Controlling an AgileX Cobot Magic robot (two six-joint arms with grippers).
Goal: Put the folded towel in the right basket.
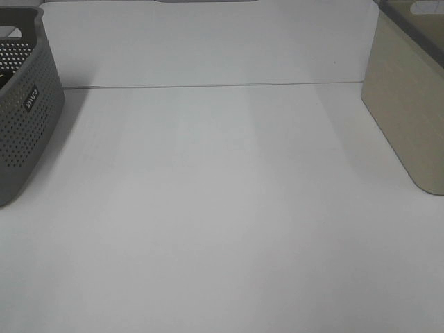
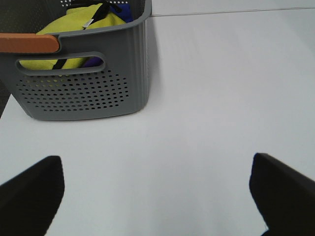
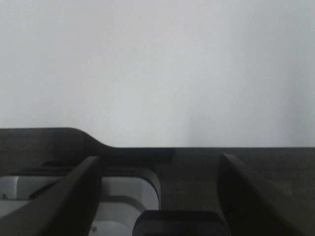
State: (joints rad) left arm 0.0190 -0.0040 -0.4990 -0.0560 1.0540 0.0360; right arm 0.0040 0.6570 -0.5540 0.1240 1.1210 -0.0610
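Bare white surface [image 1: 222, 229] nearest. Left fingers [image 2: 34, 189] spread wide, empty, facing grey perforated basket [image 2: 93, 93] holding yellow cloth [image 2: 74, 22]. Right fingers [image 3: 81, 196] spread, empty. Beige right basket [image 1: 409, 104] far right. Folded towel apparently that yellow cloth; direction from left fingers ahead and left.

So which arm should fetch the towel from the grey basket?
Left, probably. Its open hand faces the grey basket, where yellow cloth shows, apparently the towel. The right hand, also open, sees only bare table and equipment past its edge, and sits nearer the beige basket.
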